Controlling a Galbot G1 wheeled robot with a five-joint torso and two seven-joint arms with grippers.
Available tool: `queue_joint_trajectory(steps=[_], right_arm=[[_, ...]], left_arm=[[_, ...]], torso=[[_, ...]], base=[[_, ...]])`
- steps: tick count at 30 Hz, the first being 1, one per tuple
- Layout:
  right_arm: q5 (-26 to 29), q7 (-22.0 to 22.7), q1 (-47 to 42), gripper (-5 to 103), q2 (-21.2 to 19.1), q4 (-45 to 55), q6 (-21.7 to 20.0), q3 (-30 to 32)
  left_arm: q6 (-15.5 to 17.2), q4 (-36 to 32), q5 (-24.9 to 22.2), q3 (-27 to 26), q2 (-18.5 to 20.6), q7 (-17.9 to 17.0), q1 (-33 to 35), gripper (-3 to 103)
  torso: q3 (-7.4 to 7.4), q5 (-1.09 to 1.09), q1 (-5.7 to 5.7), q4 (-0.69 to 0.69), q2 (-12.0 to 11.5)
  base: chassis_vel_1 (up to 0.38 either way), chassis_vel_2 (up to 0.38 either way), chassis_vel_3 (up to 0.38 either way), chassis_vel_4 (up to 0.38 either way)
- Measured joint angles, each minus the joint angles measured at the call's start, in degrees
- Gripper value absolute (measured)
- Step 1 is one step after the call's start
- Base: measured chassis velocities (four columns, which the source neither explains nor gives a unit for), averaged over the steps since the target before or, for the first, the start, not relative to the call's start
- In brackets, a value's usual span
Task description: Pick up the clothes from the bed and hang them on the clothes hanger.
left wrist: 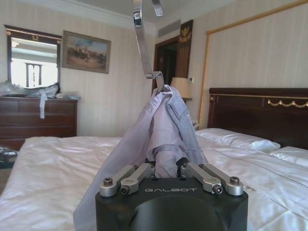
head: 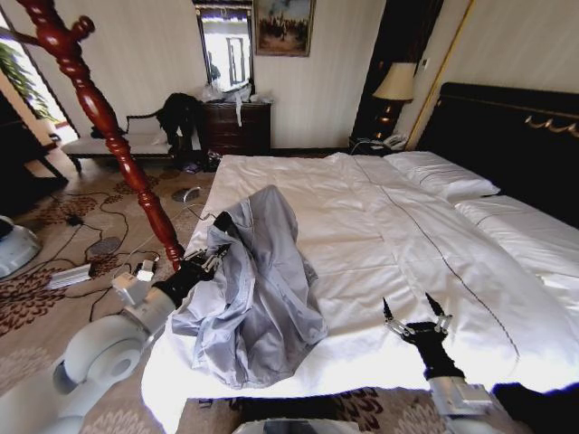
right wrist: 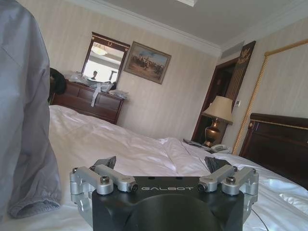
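We look across the wide bed with its wrinkled white duvet [head: 380,235]; the thin light grey crumpled jacket [head: 258,280] hangs on its slim silver-hooked hanger [left wrist: 144,43], lifted by our left claw [head: 213,258], clamped on it. Our right claw [head: 415,318] waits wide, empty, at the bed's near edge.

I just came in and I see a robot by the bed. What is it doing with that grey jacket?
The robot's left gripper is shut on the grey jacket and holds it up over the near side of the bed. The jacket is already on a hanger; its silver hook sticks up above the collar. The jacket's lower part droops onto the white sheets. The right gripper is open and holds nothing, over the bed's near edge. A red wooden coat stand rises on the robot's left.
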Motion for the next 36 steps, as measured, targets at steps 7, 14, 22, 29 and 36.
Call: queue_joint_trajectory(steps=[7, 14, 22, 29, 36], right_arm=[[0.1, 0.0, 0.1, 100, -0.1, 0.0, 0.0, -0.1], [0.1, 0.1, 0.1, 100, -0.2, 0.0, -0.2, -0.1], [0.2, 0.1, 0.2, 100, -0.2, 0.0, -0.3, -0.1], [0.2, 0.2, 0.2, 100, -0.3, 0.0, -0.3, -0.2], [0.2, 0.2, 0.2, 100, -0.3, 0.0, -0.3, -0.2]], left_arm=[[1.1, -1.1, -0.7, -3.0, -0.2, -2.5, 0.9, 16], [5.0, -2.1, -6.7, -3.2, 1.8, -11.2, -3.0, 16], [6.5, 0.6, -12.1, 0.6, 3.7, -17.1, -14.6, 16], [9.9, 2.4, -19.5, 2.5, 7.8, -19.5, -23.7, 16], [11.6, 4.1, -22.3, 1.7, 10.9, -20.5, -26.7, 16]], torso=[[0.0, 0.0, 0.0, 0.0, 0.0], [0.0, 0.0, 0.0, 0.0, 0.0], [0.01, 0.0, 0.01, 0.0, 0.0], [0.01, 0.01, 0.01, -0.01, 0.0], [0.01, -0.01, 0.01, 0.01, 0.0]], base=[[0.0, 0.0, 0.0, 0.0], [0.0, 0.0, 0.0, 0.0], [0.0, 0.0, 0.0, 0.0], [0.0, 0.0, 0.0, 0.0], [0.0, 0.0, 0.0, 0.0]])
